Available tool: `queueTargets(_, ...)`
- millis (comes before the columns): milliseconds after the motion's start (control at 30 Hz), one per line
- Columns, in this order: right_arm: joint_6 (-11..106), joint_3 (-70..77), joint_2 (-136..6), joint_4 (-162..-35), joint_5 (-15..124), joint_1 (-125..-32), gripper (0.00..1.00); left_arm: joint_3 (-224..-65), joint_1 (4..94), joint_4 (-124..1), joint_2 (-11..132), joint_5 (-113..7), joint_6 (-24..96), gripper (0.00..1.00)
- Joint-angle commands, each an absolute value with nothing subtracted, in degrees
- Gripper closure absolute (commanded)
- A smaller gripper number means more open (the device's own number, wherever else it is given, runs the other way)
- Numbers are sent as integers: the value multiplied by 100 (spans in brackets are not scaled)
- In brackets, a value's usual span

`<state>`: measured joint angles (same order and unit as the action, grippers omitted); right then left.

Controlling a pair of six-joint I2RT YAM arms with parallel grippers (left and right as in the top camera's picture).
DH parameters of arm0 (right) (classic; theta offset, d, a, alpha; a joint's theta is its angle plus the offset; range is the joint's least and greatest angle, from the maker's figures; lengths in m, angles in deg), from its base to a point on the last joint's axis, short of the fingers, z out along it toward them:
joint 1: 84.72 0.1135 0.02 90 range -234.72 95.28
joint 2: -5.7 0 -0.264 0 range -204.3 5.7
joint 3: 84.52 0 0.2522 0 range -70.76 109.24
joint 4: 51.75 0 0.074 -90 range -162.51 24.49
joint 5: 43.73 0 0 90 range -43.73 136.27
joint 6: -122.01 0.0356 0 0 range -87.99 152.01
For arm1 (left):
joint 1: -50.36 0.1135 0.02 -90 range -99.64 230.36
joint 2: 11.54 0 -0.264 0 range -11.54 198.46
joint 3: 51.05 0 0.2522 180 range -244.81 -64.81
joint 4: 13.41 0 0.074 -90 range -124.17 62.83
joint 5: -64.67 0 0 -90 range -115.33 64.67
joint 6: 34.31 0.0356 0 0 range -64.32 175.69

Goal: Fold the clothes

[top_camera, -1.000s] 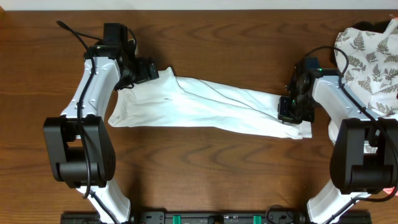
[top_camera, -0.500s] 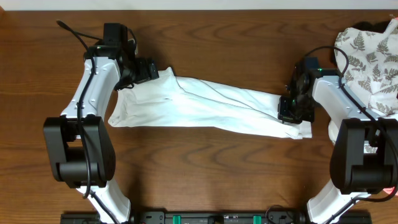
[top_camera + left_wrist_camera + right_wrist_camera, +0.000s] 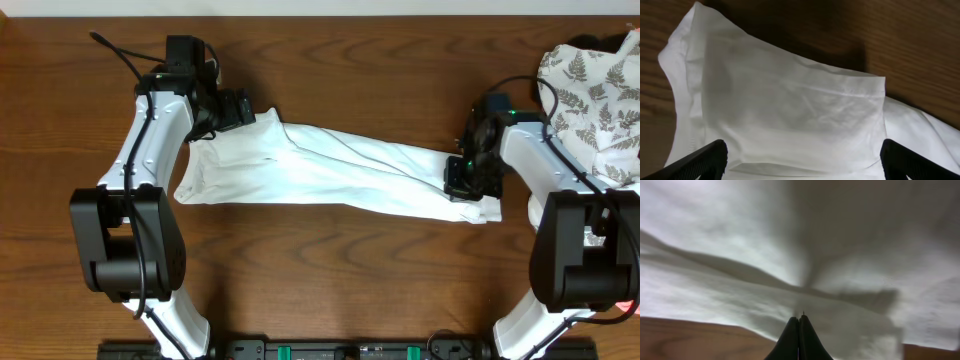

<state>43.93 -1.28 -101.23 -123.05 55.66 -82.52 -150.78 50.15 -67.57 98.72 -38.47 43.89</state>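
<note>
The clothes are one white T-shirt (image 3: 320, 170), lying bunched in a long band across the wooden table from upper left to lower right. My left gripper (image 3: 240, 110) hovers over its upper left end, open. Its two black fingers (image 3: 705, 160) stand wide apart either side of a flat sleeve or hem panel (image 3: 790, 100), with nothing gripped. My right gripper (image 3: 462, 182) is at the shirt's right end. Its jaws (image 3: 800, 317) are shut, and creases in the white cloth (image 3: 740, 240) run into the tips, so a pinch of the shirt is held.
A white cloth with grey fern leaves (image 3: 595, 100) is heaped at the table's right edge, just behind my right arm. A black cable (image 3: 110, 50) trails off behind the left arm. Bare wood shows in front of and behind the shirt.
My right gripper has crept slightly to the left with the shirt's end in it. The left gripper stays open in the same place.
</note>
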Motion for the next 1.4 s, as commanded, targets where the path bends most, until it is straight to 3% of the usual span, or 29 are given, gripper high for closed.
queueTargets(0, 4415, -268, -10068, -12276, 5682, -8060, 99, -15137, 5041, -6757, 9817, -3817, 4381, 2)
queueTargets(600, 4699, -1289, -10068, -11531, 5776, -7975, 99, -15137, 5041, -6759, 9817, -3817, 4378, 2)
queueTargets(1100, 4649, -583, -9588, -12232, 6405, -7929, 99, -15129, 5041, -6753, 9819, -3817, 4381, 2)
queueTargets(1367, 4782, -288, -9076, -12366, 4526, -8182, 99, -15129, 5041, -6755, 9819, -3817, 4381, 2)
